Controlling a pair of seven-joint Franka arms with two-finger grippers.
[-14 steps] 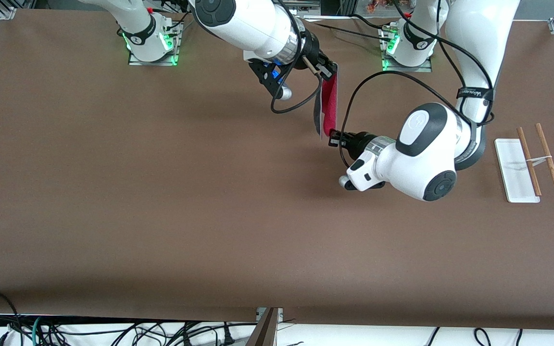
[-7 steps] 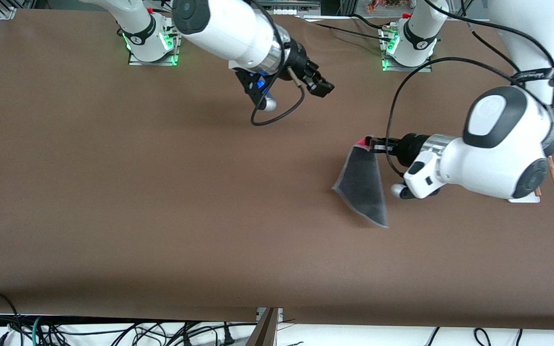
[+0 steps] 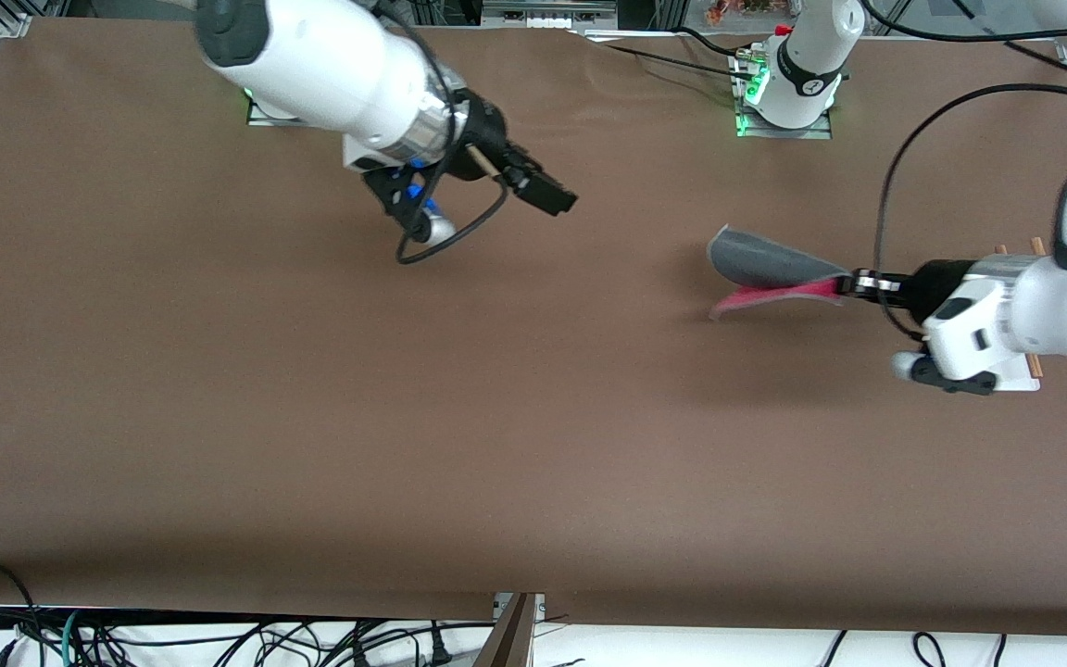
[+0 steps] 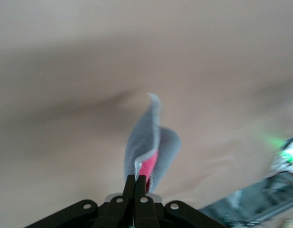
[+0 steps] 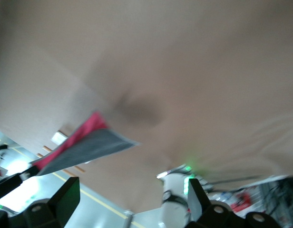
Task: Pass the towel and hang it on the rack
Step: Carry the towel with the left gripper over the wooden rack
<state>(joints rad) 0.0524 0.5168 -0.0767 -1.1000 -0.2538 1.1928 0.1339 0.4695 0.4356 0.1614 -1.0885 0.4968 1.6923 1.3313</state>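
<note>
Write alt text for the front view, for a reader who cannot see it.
The left pincer holds the towel by one edge above the brown table, grey face up and pink face below, close to the rack, which the left arm mostly hides. The right pincer hangs open and empty over the table, toward the right arm's end.

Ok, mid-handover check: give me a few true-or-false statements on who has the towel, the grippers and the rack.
1. The left gripper is shut on the towel. True.
2. The right gripper grips the towel too. False: it is open and empty, over bare table.
3. The towel hangs on the rack. False: it is in the air, off the rack.
4. The left arm hides most of the rack in the front view. True.
</note>
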